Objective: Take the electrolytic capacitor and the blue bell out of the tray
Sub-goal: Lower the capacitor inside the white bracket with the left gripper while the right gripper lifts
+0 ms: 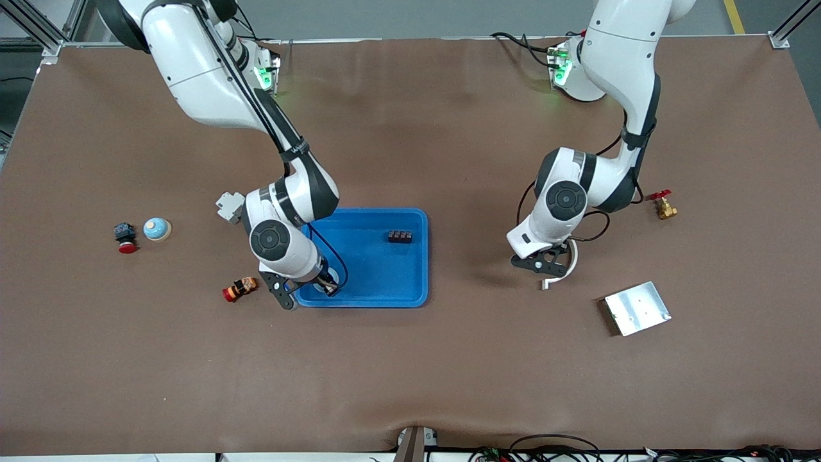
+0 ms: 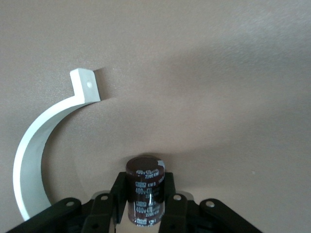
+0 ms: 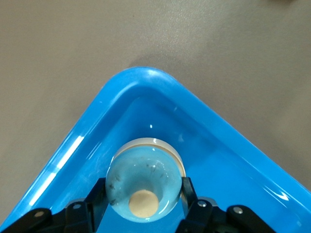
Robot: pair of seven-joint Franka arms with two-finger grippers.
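My left gripper (image 1: 545, 264) hangs low over the bare table at the left arm's end and is shut on the capacitor (image 2: 146, 187), a dark brown cylinder with white print that lies on its side between the fingers (image 2: 119, 187). My right gripper (image 1: 328, 284) is down in the corner of the blue tray (image 1: 420, 256) nearest the front camera at the right arm's end. It is shut on a bell (image 3: 146, 182), a pale blue dome with a tan button on top. Another pale blue bell (image 1: 156, 228) sits on the table toward the right arm's end.
A white curved bracket (image 2: 34, 145) lies just beside the left gripper. A black terminal block (image 1: 399, 237) lies in the tray. Around it: a grey connector (image 1: 229, 206), an orange-and-red switch (image 1: 239, 289), a red push button (image 1: 126, 239), a brass valve (image 1: 664, 206), a metal plate (image 1: 637, 308).
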